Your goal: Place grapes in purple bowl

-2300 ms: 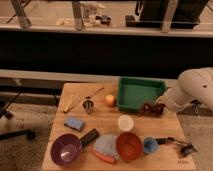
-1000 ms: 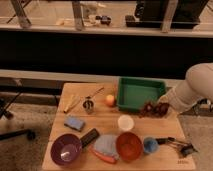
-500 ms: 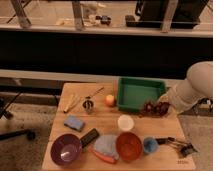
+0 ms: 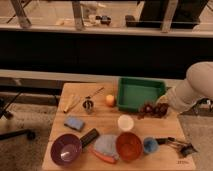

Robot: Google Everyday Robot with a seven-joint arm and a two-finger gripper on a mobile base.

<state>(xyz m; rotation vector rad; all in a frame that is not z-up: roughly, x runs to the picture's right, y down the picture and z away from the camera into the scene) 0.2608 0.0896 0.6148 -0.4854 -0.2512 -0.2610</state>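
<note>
By the green tray [image 4: 140, 91], near its right corner, the grapes [image 4: 148, 110] touch the gripper [image 4: 163, 107]. The claw is closed, but I cannot tell if it holds them. The purple bowl [image 4: 65, 149] stands well apart, front-left of the tray. Small print on the table [image 4: 102, 120] is unreadable.

The gripper [image 4: 161, 108] is closed and touches the grapes [image 4: 149, 110] at the right side of the table [image 4: 100, 118], just in front of the green tray [image 4: 131, 90]. Toward the purple bowl [image 4: 65, 149], the white cup [image 4: 126, 122] and the orange-red bowl [image 4: 129, 146] crowd the low line, and a black block [image 4: 90, 137] lies just beside the purple bowl's rim. Bare wood lies open between the orange [image 4: 110, 100] and the white cup.
</note>
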